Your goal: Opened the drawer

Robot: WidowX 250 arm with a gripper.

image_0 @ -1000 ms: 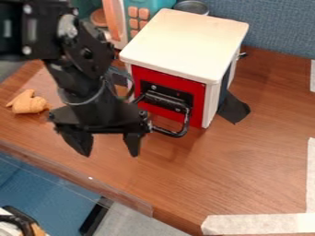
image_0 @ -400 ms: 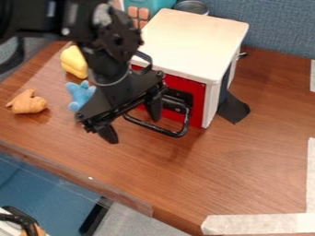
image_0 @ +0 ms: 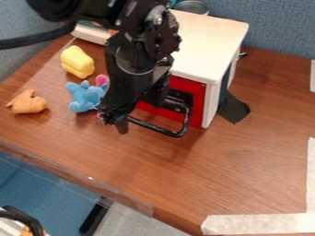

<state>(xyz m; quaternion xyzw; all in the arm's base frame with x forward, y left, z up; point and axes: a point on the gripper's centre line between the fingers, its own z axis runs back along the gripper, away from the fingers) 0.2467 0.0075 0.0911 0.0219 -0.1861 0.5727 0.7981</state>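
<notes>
We placed the orange toy (image_0: 27,103) at nine o'clock, the blue toy (image_0: 83,97) between nine and ten, and the yellow toy (image_0: 77,62) between ten and eleven. The gripper (image_0: 139,110) hung just off centre towards ten o'clock; its fingers stood apart, and we read it as holding nothing. The step in hand, we judged, was to hook the handle (image_0: 172,133). For a clean pull, we had to confirm a finger behind the bar, keep it clear of the front, then draw steadily towards seven o'clock — a skewed pull could have turned the box (image_0: 206,44) or slipped off. The drawer (image_0: 198,99) lay near centre, towards one o'clock, under the pale top. It appeared shut — its flat red front sat within the white frame, with a dark plate and a black, bent-bar handle jutting out.
</notes>
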